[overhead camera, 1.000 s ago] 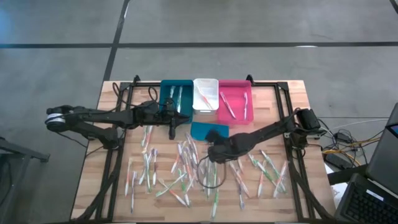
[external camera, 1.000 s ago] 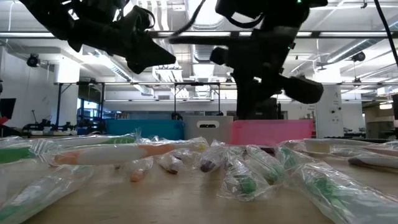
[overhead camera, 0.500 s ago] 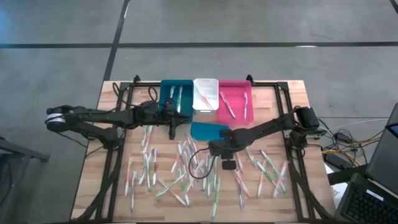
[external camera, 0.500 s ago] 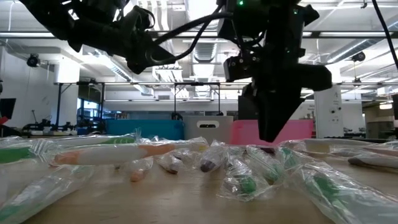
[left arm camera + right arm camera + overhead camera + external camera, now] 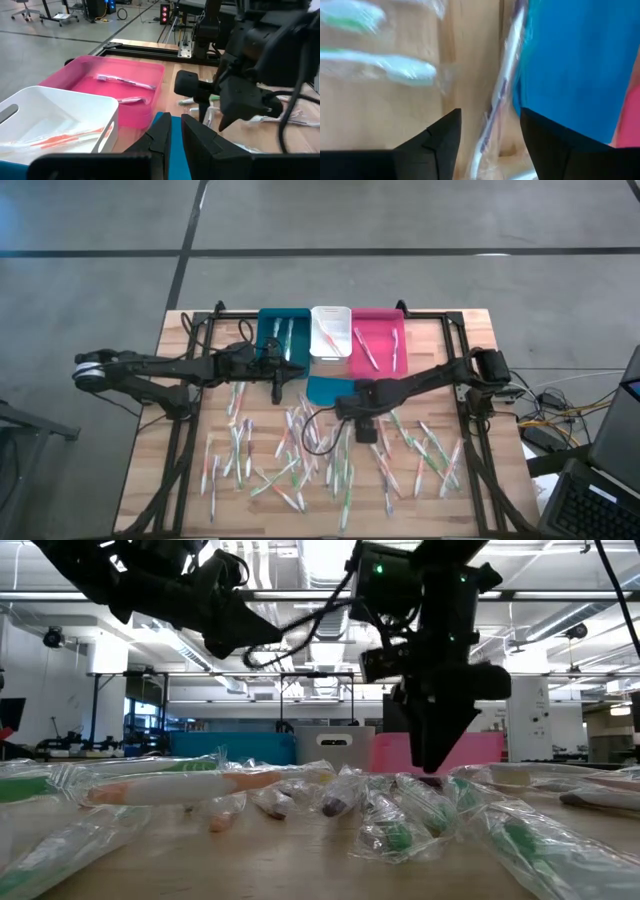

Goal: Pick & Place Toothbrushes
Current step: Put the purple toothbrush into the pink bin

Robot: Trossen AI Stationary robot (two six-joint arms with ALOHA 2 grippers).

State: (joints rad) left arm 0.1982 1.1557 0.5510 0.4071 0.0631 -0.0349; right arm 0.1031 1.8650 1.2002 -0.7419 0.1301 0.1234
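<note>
Hovering mid-frame in the high view, your right gripper stands half open and empty over a wrapped purple toothbrush lying against the teal lid — close carelessly and you snag that lid edge, or crinkly wrap slips free. Left gripper waits, nearly closed.

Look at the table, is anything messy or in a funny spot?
Yes. Wrapped toothbrushes lie scattered every which way over the wooden table, only a few sorted into the bins. A flat teal lid lies loose in front of the bins.
</note>
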